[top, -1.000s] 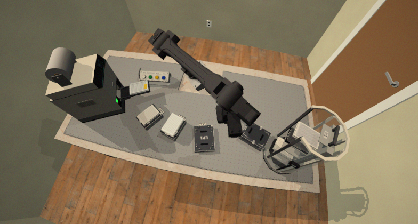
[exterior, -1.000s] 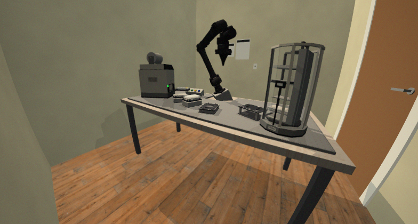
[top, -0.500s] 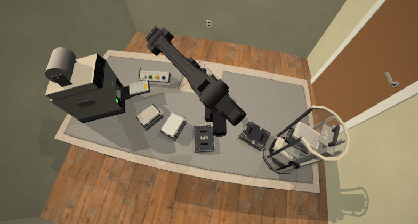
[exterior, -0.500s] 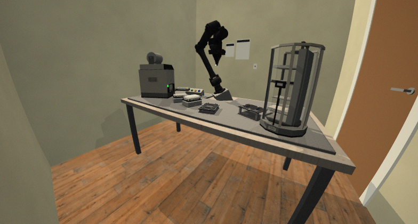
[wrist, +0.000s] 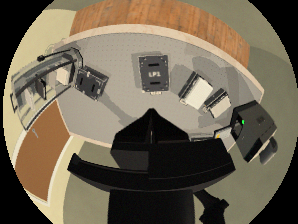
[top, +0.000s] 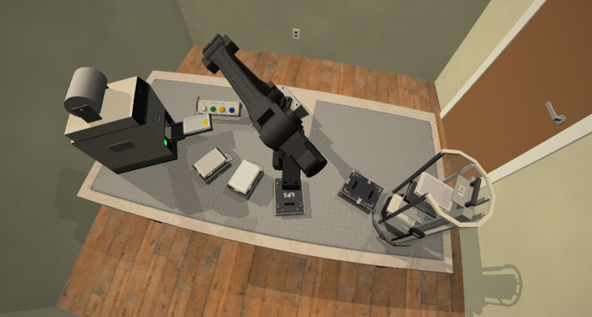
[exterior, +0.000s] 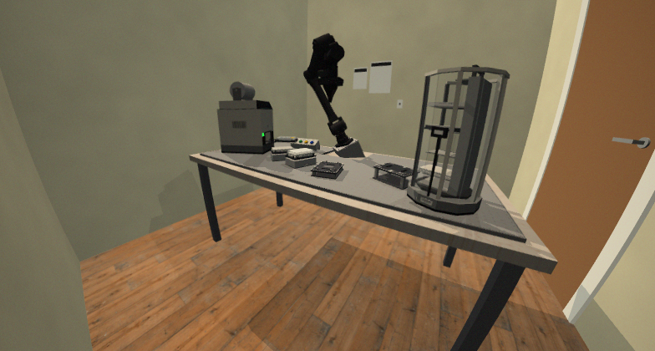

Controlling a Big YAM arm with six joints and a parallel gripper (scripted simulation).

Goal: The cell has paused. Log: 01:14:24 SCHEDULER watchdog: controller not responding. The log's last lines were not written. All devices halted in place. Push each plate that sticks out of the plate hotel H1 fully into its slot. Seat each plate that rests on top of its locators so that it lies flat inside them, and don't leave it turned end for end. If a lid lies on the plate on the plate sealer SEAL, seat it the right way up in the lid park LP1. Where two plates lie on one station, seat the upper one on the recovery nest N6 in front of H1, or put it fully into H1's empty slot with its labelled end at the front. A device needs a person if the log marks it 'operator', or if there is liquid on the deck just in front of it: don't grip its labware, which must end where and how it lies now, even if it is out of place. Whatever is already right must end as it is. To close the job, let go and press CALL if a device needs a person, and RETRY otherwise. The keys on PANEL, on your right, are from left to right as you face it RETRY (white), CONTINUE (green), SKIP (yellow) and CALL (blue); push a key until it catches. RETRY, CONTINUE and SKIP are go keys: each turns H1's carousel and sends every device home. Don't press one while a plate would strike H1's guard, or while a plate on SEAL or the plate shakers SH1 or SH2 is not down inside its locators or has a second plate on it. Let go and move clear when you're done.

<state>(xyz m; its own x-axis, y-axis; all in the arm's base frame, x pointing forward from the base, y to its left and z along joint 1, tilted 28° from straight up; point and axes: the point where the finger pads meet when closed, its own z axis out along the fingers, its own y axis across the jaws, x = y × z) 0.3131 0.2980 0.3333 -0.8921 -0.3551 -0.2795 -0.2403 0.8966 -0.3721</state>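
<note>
My gripper (top: 290,185) (wrist: 151,112) is shut and holds nothing. It hangs high over the deck, above the back edge of the empty lid park LP1 (top: 288,199) (exterior: 325,169) (wrist: 153,72). The sealer SEAL (top: 125,130) (exterior: 242,125) (wrist: 253,125) has a plate (top: 196,124) on its tray. Two shakers each carry one plate: the left plate (top: 210,162) (wrist: 216,102) and the right plate (top: 245,176) (wrist: 194,90). The recovery nest N6 (top: 360,189) (exterior: 393,169) (wrist: 89,82) is empty. The hotel H1 (top: 464,223) (exterior: 459,137) (wrist: 36,86) holds a white plate (top: 433,188) up high and another plate (top: 396,203) lower down. I cannot tell whether either sticks out.
PANEL (top: 218,107) (exterior: 305,144) lies behind the sealer's tray, with white, green, yellow and blue keys in a row. The arm's base stands at the back middle of the grey mat (top: 373,140). I see no liquid on the deck.
</note>
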